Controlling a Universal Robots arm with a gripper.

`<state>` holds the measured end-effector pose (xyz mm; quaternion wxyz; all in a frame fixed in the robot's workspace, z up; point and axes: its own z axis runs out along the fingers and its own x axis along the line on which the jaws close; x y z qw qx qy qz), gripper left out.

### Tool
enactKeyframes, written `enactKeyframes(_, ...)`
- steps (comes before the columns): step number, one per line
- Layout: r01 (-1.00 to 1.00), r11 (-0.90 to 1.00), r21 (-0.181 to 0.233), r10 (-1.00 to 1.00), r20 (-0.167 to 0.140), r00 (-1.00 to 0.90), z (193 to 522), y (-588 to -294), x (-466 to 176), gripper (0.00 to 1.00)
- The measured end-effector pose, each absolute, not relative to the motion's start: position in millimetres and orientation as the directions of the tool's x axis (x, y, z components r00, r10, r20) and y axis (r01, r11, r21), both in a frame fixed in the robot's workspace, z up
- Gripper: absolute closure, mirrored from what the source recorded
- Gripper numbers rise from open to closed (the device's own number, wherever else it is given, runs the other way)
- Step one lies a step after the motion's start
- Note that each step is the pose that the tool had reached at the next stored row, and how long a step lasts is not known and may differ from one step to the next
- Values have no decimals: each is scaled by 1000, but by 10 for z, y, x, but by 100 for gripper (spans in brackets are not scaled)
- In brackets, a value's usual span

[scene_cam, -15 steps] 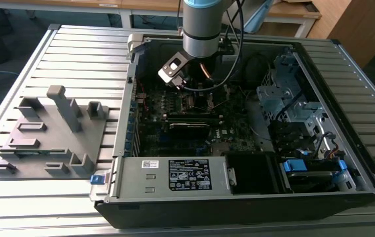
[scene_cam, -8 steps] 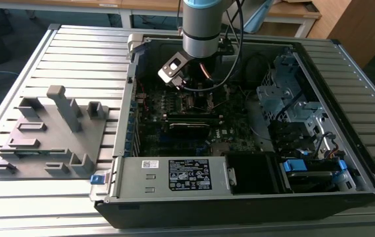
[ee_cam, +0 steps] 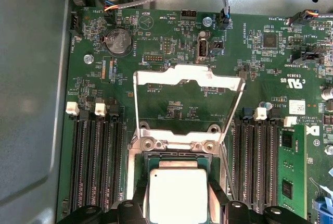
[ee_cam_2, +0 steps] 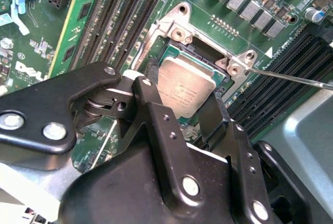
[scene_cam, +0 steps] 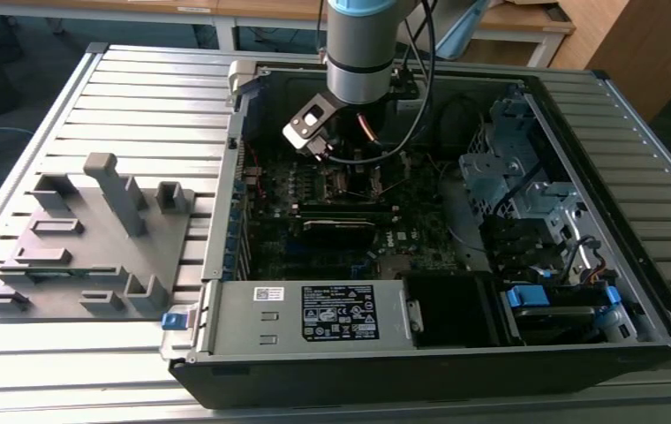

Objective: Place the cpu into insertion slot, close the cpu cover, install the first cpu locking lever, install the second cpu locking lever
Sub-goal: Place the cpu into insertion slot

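End effector (ee_cam_2: 181,92) grasping cpu (ee_cam: 178,193) by two edges, right at the slot (ee_cam_2: 173,52); seating looks unfinished. Cover (ee_cam: 156,76) stands open, lever (ee_cam_2: 291,78) swung free. Cover and both levers left.

cpu (ee_cam: 178,195): dull grey metal top; cpu cover (ee_cam: 151,77): shiny metal; motherboard (ee_cam: 171,41): matt green.

The arm (scene_cam: 363,53) points straight down (wrist vertical), its gripper (ee_cam_2: 182,88) at the bottom.
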<state>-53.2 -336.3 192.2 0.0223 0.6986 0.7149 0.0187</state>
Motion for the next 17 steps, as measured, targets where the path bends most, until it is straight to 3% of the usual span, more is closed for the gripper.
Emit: enactKeyframes(17,998,15,58,1000,-6,-15,1952,-3363,-532,46)
